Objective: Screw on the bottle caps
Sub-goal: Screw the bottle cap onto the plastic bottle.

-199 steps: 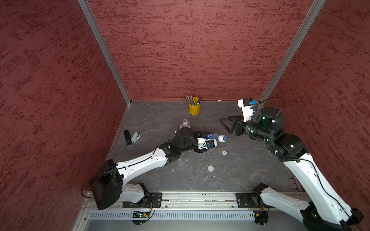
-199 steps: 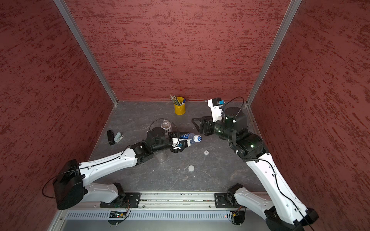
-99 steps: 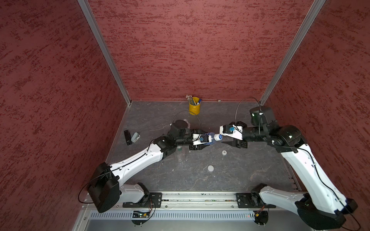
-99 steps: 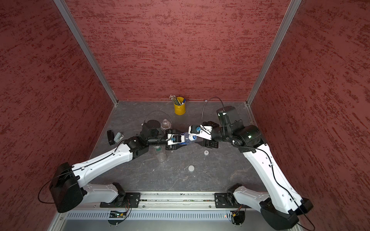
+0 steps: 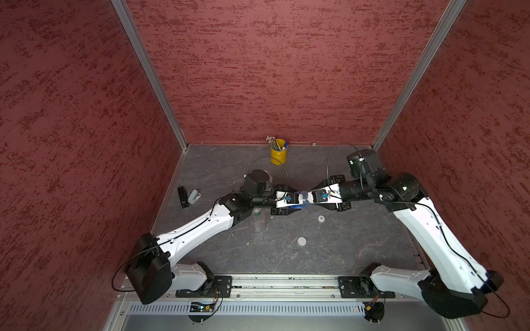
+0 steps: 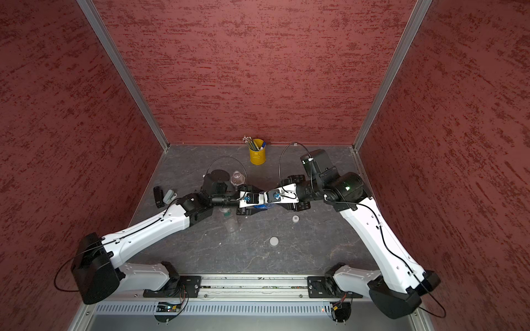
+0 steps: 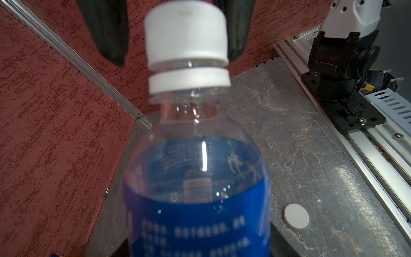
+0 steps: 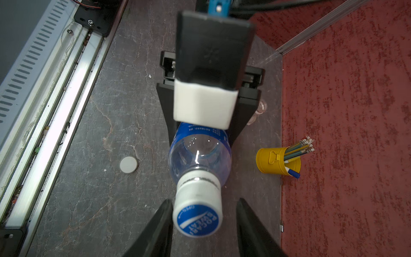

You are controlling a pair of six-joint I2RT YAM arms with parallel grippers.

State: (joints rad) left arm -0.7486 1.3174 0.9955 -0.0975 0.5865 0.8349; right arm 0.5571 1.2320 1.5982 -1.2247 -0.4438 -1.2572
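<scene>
now the tightening step is in hand: the left gripper clamps the blue-labelled bottle sideways above the table; the right gripper straddles its blue-and-white cap, jaws not yet pinched. next, i judge: pinch squarely, then twist.

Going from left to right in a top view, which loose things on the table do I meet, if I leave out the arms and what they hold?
small black object → small grey object → clear bottle with green neck band → yellow pencil cup → wide white cap → small white cap
</scene>
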